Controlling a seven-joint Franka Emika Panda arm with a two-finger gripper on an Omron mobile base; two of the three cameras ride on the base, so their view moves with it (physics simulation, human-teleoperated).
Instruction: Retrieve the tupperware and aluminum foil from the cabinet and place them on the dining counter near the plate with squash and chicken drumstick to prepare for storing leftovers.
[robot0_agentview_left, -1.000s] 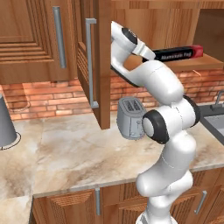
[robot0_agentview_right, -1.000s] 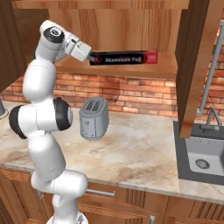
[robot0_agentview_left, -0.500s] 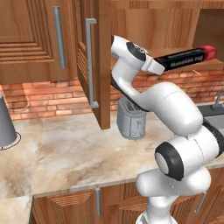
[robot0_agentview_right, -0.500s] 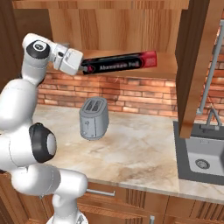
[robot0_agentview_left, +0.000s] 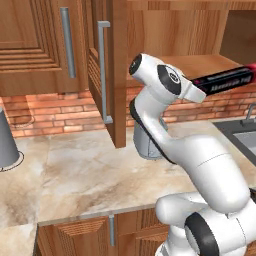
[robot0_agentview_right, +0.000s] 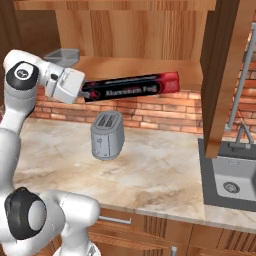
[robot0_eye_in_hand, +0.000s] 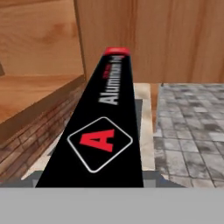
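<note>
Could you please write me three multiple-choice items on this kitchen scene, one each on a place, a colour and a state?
1. Where is the small grey rectangular tub?
A. on the open wooden wall cabinet's shelf
B. in the sink
C. on the silver toaster

2. What colour is the far end of the long slim black foil box?
A. blue
B. red
C. white

3. What is the state of the foil box?
A. lying flat on the marbled counter
B. held in the air at one end by the robot's hand
C. standing upright in the cabinet

Answers:
1 A, the right base view shows the tub at the shelf's left end.
2 B, the red end cap faces away from the hand.
3 B, the box juts out level from the gripper, above the silver toaster.
</note>
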